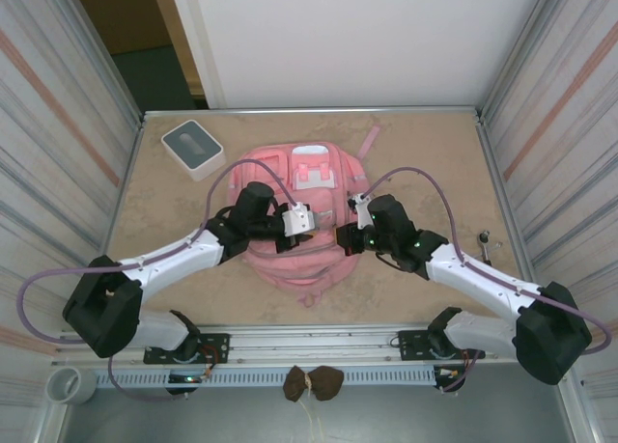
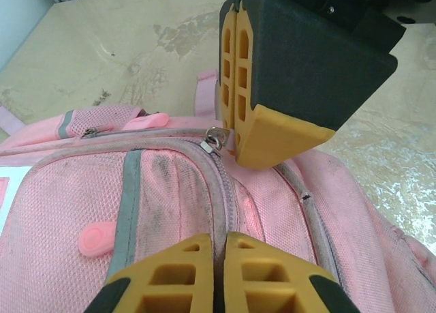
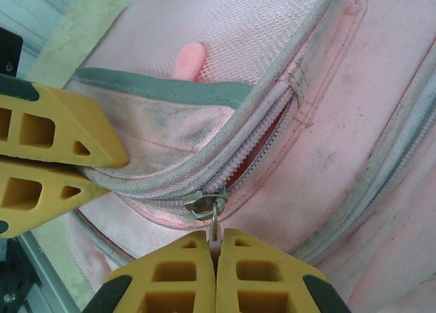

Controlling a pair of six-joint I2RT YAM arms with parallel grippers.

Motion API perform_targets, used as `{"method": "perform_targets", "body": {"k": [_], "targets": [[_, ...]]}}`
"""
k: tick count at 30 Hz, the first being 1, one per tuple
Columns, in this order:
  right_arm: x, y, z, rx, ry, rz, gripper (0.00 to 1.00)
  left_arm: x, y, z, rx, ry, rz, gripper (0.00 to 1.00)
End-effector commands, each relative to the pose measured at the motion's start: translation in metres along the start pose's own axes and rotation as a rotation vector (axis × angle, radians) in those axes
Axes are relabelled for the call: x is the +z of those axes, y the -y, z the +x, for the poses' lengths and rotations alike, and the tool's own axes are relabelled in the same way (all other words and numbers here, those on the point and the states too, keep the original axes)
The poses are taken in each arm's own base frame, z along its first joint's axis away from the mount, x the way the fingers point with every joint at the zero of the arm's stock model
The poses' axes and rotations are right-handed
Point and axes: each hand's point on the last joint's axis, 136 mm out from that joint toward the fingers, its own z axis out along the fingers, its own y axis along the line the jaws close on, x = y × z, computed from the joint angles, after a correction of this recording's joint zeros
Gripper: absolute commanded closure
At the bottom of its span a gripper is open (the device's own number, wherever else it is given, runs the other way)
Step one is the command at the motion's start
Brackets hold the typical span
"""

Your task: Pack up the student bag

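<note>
Box point(image 1: 191, 147): grey-and-white, well left of and beyond the left fingers point(image 2: 194, 275).
Metal piece point(image 1: 484, 238): small, well right of the right fingers point(image 2: 272, 139).
Tabletop point(image 1: 435, 163): sandy, mottled.

Seen from above, the black wrists of the left arm point(image 1: 253, 207) and right arm point(image 1: 391, 216) cover the middle of the large pink fabric backpack point(image 1: 253, 173), hiding the zip beneath. A small shiny thing point(image 1: 484, 238) on the tabletop point(image 1: 174, 221) is too small to identify. In the right wrist view, the small metal zip pull point(image 3: 215, 221) runs down between the pressed-together yellow fingers point(image 3: 252, 272) of the right gripper point(image 3: 216, 248), its lower end hidden.
</note>
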Motion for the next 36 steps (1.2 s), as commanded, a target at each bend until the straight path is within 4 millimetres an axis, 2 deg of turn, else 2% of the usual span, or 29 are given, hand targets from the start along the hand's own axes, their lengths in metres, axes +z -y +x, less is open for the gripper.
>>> {"method": "perform_targets", "body": {"k": [1, 4, 6, 14, 19, 22, 26, 30, 33, 36], "targets": [[0.003, -0.004, -0.004, -0.027, -0.004, -0.002, 1.0, -0.011, -0.006, -0.015, -0.015, 0.037, -0.013, 0.81], [0.004, -0.01, -0.004, -0.033, -0.001, -0.024, 1.0, -0.008, -0.004, -0.018, 0.016, 0.017, -0.032, 0.65], [0.003, -0.014, -0.005, -0.037, 0.006, -0.039, 1.0, -0.005, -0.002, -0.019, 0.049, -0.006, -0.044, 0.59], [-0.001, -0.027, -0.008, -0.049, 0.023, -0.081, 1.0, 0.012, -0.002, -0.012, 0.086, -0.094, -0.041, 0.55], [-0.002, -0.025, -0.005, -0.063, 0.022, -0.07, 1.0, 0.017, -0.002, -0.002, 0.092, -0.131, -0.036, 0.64], [-0.002, -0.022, -0.003, -0.066, 0.019, -0.064, 1.0, 0.016, -0.001, -0.001, 0.098, -0.134, -0.033, 0.66], [-0.003, -0.023, -0.006, -0.062, 0.027, -0.07, 1.0, 0.015, 0.002, -0.003, 0.097, -0.125, -0.016, 0.58], [-0.004, -0.026, -0.008, -0.065, 0.032, -0.079, 1.0, 0.018, 0.002, 0.006, 0.089, -0.156, -0.022, 0.56], [-0.003, -0.021, -0.005, -0.08, 0.021, -0.06, 1.0, 0.019, -0.004, 0.013, 0.096, -0.189, -0.053, 0.67], [-0.003, -0.009, -0.002, -0.09, 0.008, -0.021, 1.0, 0.011, -0.005, 0.008, 0.091, -0.165, -0.051, 0.82]]}}
